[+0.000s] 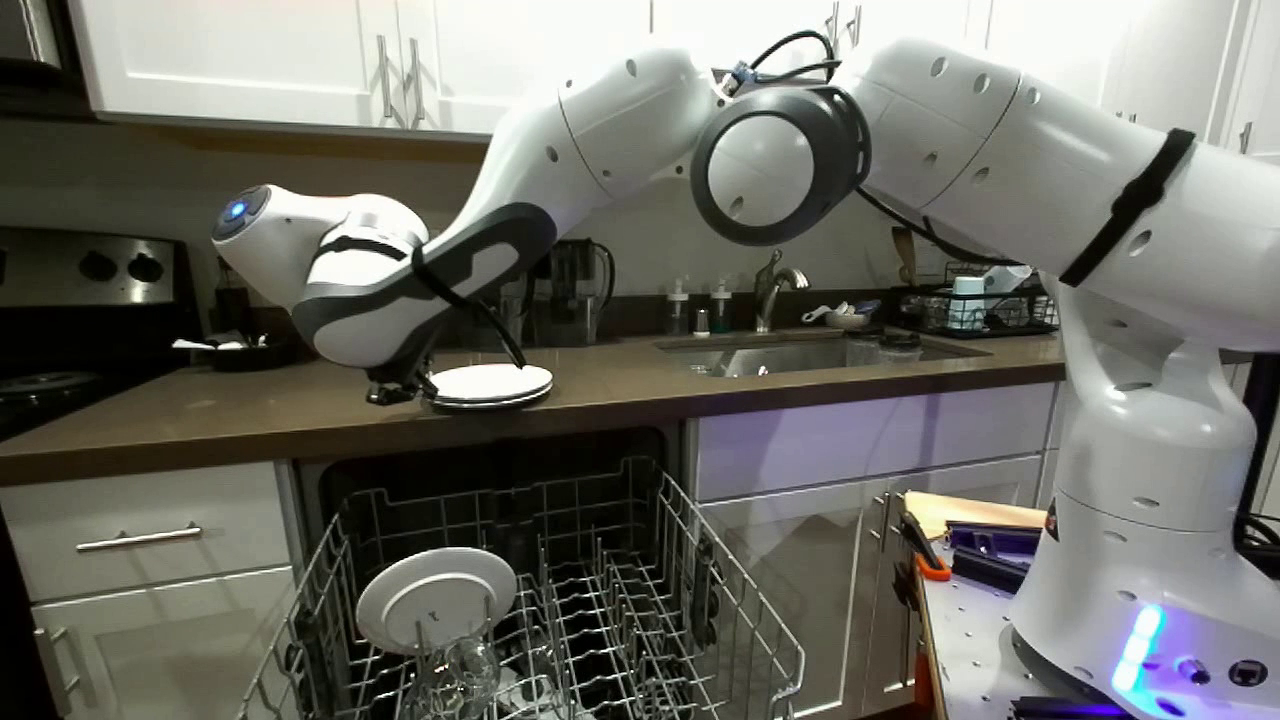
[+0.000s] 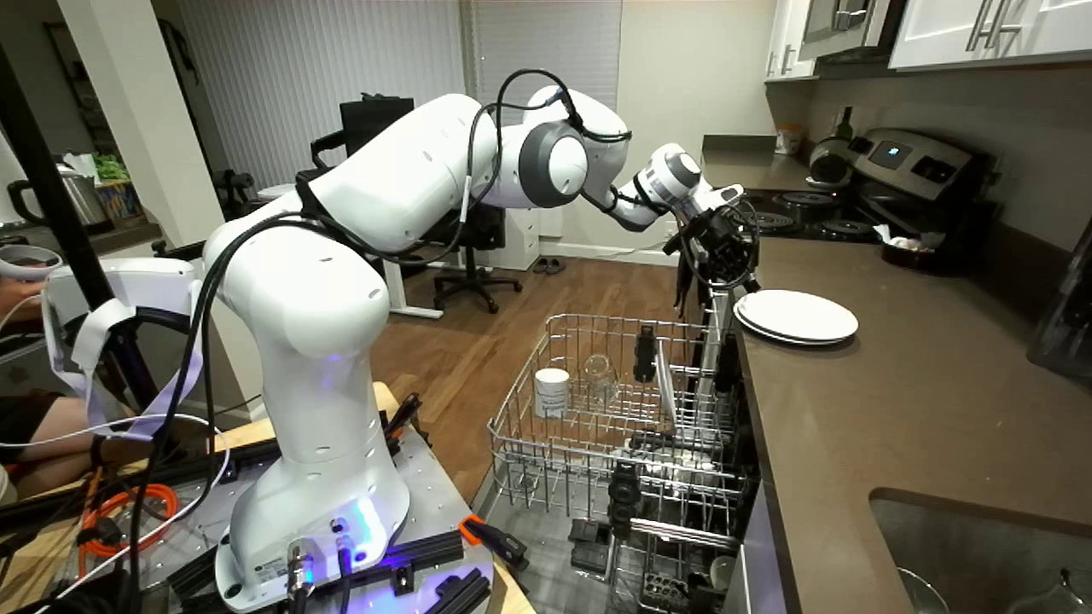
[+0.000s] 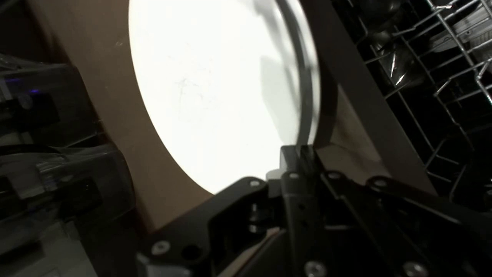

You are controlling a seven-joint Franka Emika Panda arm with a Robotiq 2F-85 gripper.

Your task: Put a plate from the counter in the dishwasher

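The plate [image 1: 490, 380] is round, flat and white and lies at the front edge of the brown counter [image 1: 620, 370], on top of another white plate. It also shows in an exterior view [image 2: 798, 314] and fills the middle of the wrist view [image 3: 215, 84]. My gripper [image 3: 300, 154] is at the plate's rim with its fingertips close together, and the rim runs in between them. The pinched part is hidden by the fingertips. In both exterior views the gripper [image 1: 428, 386] is at the plate's stove-side edge. The dishwasher's wire rack [image 1: 735, 566] is pulled out below the counter.
A white dish with a ringed centre [image 1: 400, 600] stands upright in the rack, with glasses [image 1: 465, 670] near it. A white cup [image 2: 552, 392] is also in the rack. A pitcher [image 1: 575, 300] stands behind the plates. A sink faucet [image 1: 775, 285] is further along.
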